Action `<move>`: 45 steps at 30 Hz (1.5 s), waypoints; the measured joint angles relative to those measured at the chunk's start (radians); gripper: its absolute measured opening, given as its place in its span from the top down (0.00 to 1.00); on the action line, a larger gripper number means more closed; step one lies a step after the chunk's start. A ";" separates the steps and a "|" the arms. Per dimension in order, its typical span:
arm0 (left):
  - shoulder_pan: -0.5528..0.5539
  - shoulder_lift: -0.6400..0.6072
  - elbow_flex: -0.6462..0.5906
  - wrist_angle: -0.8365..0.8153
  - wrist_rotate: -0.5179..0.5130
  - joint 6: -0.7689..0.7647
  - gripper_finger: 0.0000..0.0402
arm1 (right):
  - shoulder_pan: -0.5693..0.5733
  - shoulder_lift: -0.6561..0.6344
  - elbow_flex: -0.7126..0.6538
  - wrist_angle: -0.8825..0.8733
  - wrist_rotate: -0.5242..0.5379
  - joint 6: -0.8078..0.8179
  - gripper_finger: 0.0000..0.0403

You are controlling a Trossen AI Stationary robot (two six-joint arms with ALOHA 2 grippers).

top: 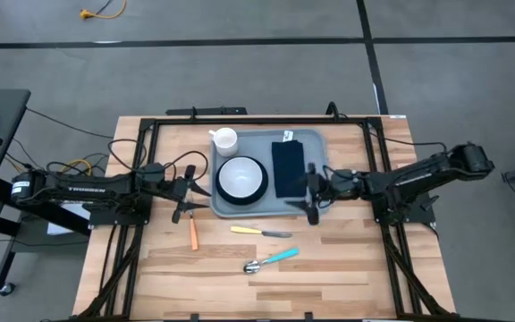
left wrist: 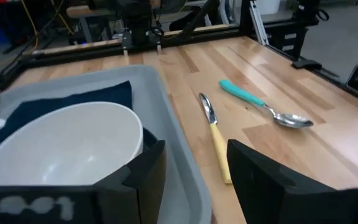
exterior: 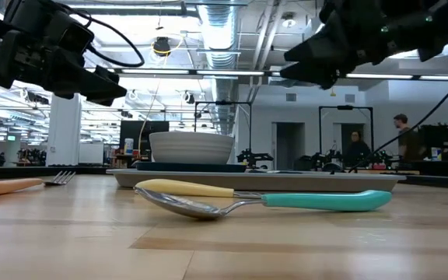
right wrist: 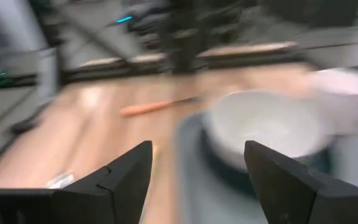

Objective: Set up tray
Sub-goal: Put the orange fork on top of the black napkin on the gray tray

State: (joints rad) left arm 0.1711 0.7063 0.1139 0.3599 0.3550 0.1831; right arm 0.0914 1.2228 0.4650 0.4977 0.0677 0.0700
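Note:
The grey-blue tray (top: 311, 141) lies flat on the far middle of the table. It carries a white bowl (top: 240, 176) on a dark plate, a white mug (top: 225, 139) and a dark navy napkin (top: 287, 168). My left gripper (top: 186, 200) is open and hovers over the tray's left rim near its near corner. In the left wrist view the rim (left wrist: 178, 151) runs between that gripper's fingers (left wrist: 194, 186). My right gripper (top: 314, 200) is open too and hangs above the tray's near right part. Its wrist view shows the gripper (right wrist: 197, 180) facing the bowl (right wrist: 263, 124). The low view shows both grippers well above the tabletop.
On the wood nearer than the tray lie an orange-handled fork (top: 193, 232), a yellow-handled knife (top: 259, 232) and a teal-handled spoon (top: 272, 259). Black frame rails (top: 141, 161) run along the table's left, right and far sides. People (exterior: 400, 128) stand far off in the room.

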 joint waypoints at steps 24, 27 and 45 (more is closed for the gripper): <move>-0.096 0.065 -0.005 0.307 -0.151 -0.351 0.60 | -0.098 0.031 0.046 -0.087 -0.198 -0.140 0.38; -0.100 0.110 -0.005 0.415 -0.152 -0.429 0.60 | -0.125 0.031 0.046 -0.099 -0.197 -0.140 0.38; -0.100 0.190 -0.005 0.452 -0.433 -0.937 0.62 | -0.197 0.034 0.046 -0.124 -0.196 -0.157 0.38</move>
State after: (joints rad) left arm 0.0715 0.8965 0.1089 0.8114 -0.0779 -0.7544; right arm -0.1056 1.2564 0.5114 0.3734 -0.1282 -0.0872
